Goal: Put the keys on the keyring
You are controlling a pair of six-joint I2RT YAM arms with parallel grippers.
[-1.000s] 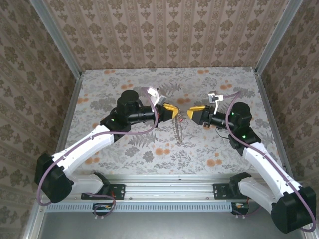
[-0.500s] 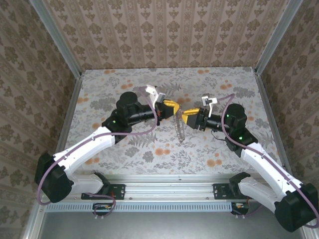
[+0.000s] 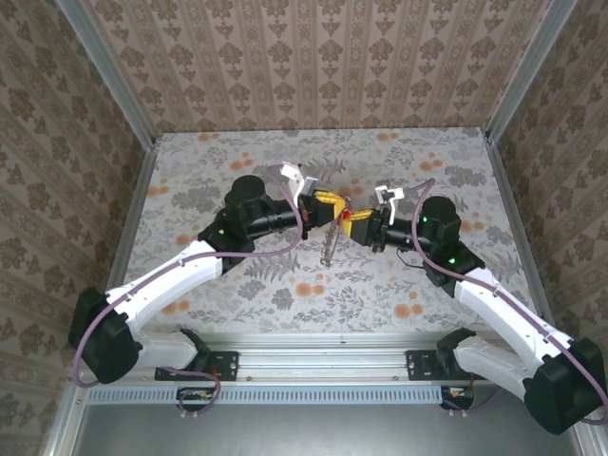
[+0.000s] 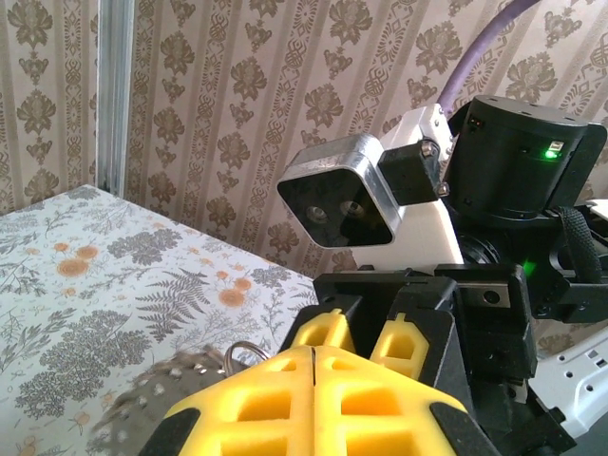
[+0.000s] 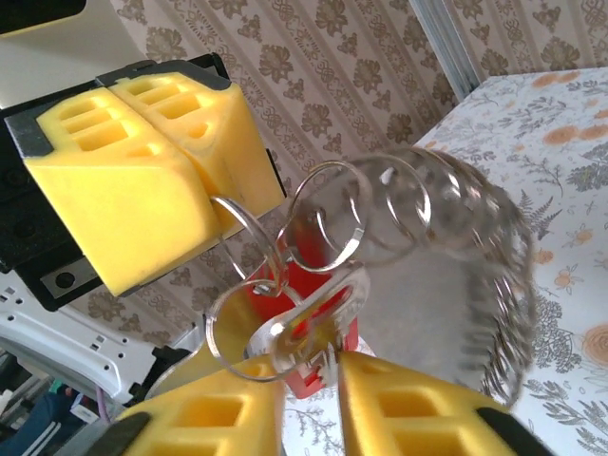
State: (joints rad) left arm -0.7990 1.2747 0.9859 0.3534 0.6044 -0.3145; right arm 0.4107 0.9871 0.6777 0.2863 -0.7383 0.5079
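Above the floral table [image 3: 190, 171], left pincer [image 3: 337, 210] clamps the keyring [image 3: 329, 243]; right pincer [image 3: 355, 221] is open by the key [image 5: 306, 313]

The key [image 5: 309, 285] is largely hidden behind the keyring [image 5: 323, 218] and the right hand's fingers [image 5: 418, 418]; the silvery chain [image 4: 142, 408] is blurred.

key [image 5: 309, 285] by right end effector [image 3: 353, 218], keyring [image 3: 332, 237] between it and left end effector [image 3: 332, 204]

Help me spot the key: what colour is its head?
Key head: red, clearest in right wrist view.
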